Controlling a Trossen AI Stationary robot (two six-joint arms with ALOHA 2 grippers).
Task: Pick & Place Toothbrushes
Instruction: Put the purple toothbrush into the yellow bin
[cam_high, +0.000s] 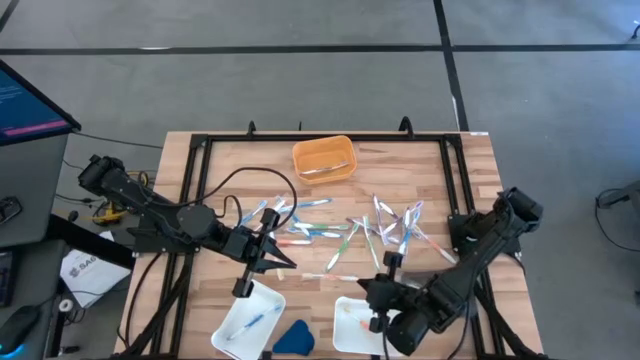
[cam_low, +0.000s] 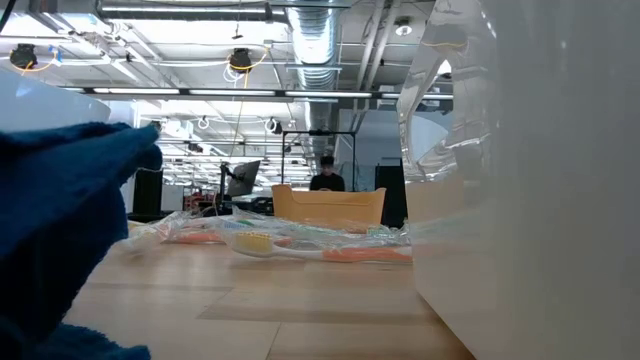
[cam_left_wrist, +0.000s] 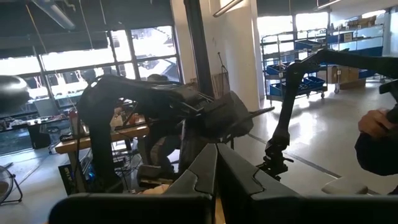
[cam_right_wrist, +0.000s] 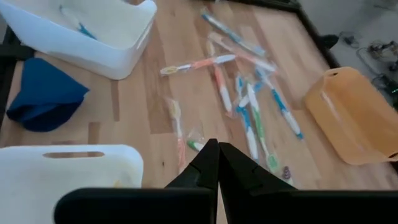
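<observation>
1. Hanging over the near half of the desk (cam_high: 330, 285), both tools are seen empty: the left tool (cam_high: 243, 287) is pressed shut above the far edge of the left white tray (cam_high: 248, 318), and the right tool (cam_high: 378, 322) is likewise shut, nothing between its fingers, over the right white tray (cam_high: 357, 322).
2. Little of the task is judged done. One blue toothbrush (cam_high: 252, 323) is seen lying in the left white tray, and an orange-pink one (cam_high: 362, 324) appears to lie in the right white tray, though it is partly hidden by the arm.
3. Most of the work is judged left: the scattered toothbrushes (cam_high: 345, 232) lie loose across the middle of the desk, in blue, green, orange and clear, several crossing one another. One pale one appears to lie in the orange bin (cam_high: 323, 158) at the far side.
4. A dark-blue wedge (cam_high: 293, 338) is seen between the two white trays, at the near edge.
5. Layout is given only by the high view: both arms, both trays and the whole spread.
6. Colours and overlaps of the loose brushes are shown more closely by the right wrist view, together with the closed fingers (cam_right_wrist: 214, 163) of the right tool.
7. The left wrist view is aimed into the room, so no toothbrush is shown there; a person's hand (cam_left_wrist: 375, 122) is seen at its edge.
8. The low view is largely blocked by the wedge and a tray wall; only a thin band of brushes is visible.
</observation>
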